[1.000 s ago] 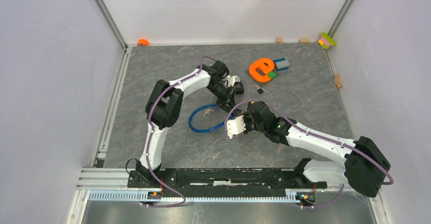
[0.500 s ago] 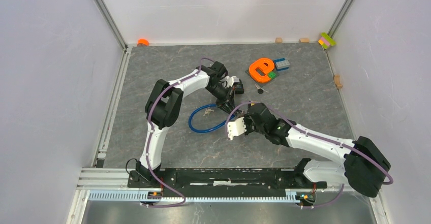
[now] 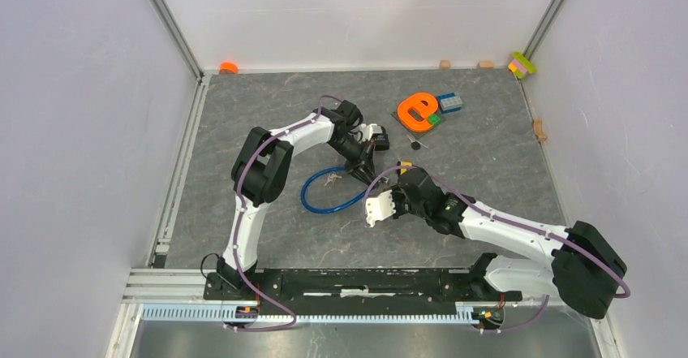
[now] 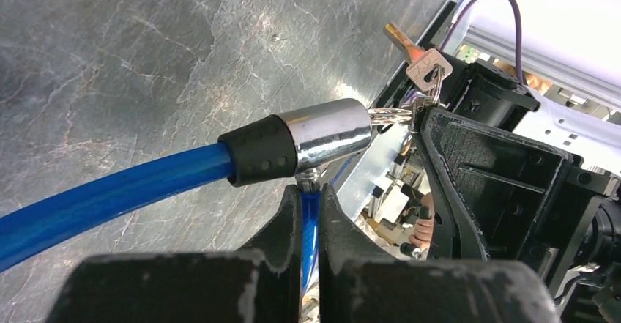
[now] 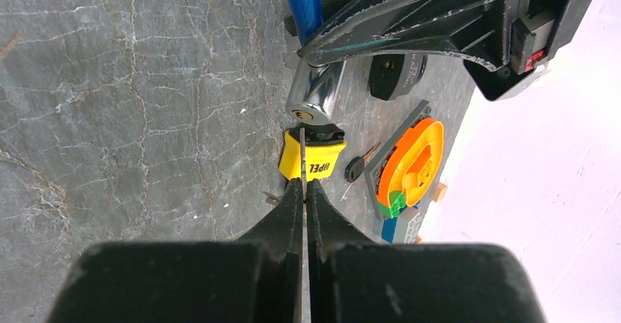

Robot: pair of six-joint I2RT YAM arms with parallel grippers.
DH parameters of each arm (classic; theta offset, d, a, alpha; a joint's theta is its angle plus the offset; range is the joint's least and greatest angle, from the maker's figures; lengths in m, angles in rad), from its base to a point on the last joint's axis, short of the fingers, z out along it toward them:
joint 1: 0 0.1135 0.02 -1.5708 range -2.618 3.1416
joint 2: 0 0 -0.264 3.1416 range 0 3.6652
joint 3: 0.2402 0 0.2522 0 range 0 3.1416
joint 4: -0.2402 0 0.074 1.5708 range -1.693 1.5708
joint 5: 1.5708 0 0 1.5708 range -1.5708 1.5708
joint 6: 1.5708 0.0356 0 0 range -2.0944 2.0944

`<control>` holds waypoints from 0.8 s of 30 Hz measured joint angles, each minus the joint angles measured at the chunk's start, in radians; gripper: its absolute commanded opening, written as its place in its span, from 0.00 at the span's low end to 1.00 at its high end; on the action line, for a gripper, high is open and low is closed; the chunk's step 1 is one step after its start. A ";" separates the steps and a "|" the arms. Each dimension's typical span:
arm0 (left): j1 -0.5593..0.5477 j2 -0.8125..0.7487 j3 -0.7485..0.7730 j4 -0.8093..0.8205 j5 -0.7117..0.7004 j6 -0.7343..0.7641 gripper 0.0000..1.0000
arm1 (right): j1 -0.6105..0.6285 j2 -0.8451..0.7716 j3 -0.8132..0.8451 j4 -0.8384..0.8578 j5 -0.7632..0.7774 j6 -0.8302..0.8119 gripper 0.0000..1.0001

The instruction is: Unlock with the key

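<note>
We see left gripper [image 4: 309, 197] clamped on blue cable [image 4: 110, 198] beside chrome lock [image 4: 326, 136]; right gripper [image 5: 302, 185] pinching key [image 5: 301, 154], tip at keyhole; we cannot tell if inserted.

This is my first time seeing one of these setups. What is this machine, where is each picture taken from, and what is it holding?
Two robot arms stand on a grey table. The wide picture looks down from above; the two close-ups come from cameras on each wrist. The left gripper is shut on a blue cable next to its chrome lock barrel. The right gripper pinches a key, its tip at the barrel's keyhole. A yellow padlock and an orange letter lie beyond.
</note>
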 measured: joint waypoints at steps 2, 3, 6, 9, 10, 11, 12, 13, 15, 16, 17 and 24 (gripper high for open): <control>0.002 0.000 -0.005 0.005 0.004 -0.010 0.02 | 0.000 -0.001 -0.005 0.006 0.000 0.000 0.00; 0.002 0.000 -0.006 0.007 0.005 -0.014 0.02 | 0.000 -0.003 -0.010 0.012 0.000 0.000 0.00; 0.004 0.000 -0.008 0.012 0.008 -0.017 0.02 | 0.000 -0.007 -0.020 0.023 0.000 0.001 0.00; 0.004 0.000 -0.012 0.021 0.010 -0.030 0.02 | 0.000 -0.007 -0.023 0.031 0.000 0.001 0.00; 0.005 0.000 -0.014 0.024 0.010 -0.035 0.02 | 0.000 -0.007 -0.024 0.036 0.000 0.002 0.00; 0.005 0.000 -0.016 0.027 0.010 -0.037 0.02 | 0.000 -0.007 -0.025 0.039 0.000 0.002 0.00; 0.004 0.000 -0.017 0.029 0.010 -0.040 0.02 | 0.000 -0.007 -0.025 0.042 0.000 0.004 0.00; 0.004 0.000 -0.018 0.029 0.010 -0.042 0.02 | 0.000 -0.007 -0.025 0.046 0.000 0.004 0.00; 0.005 0.000 -0.018 0.031 0.010 -0.043 0.02 | 0.000 -0.007 -0.025 0.052 -0.001 0.005 0.00; 0.005 0.000 -0.018 0.032 0.010 -0.044 0.02 | 0.000 -0.007 -0.025 0.055 -0.001 0.005 0.00; 0.005 0.000 -0.018 0.033 0.011 -0.044 0.02 | 0.000 -0.007 -0.025 0.056 -0.002 0.005 0.00; 0.005 0.000 -0.018 0.035 0.011 -0.045 0.02 | 0.000 -0.007 -0.025 0.061 -0.009 0.005 0.00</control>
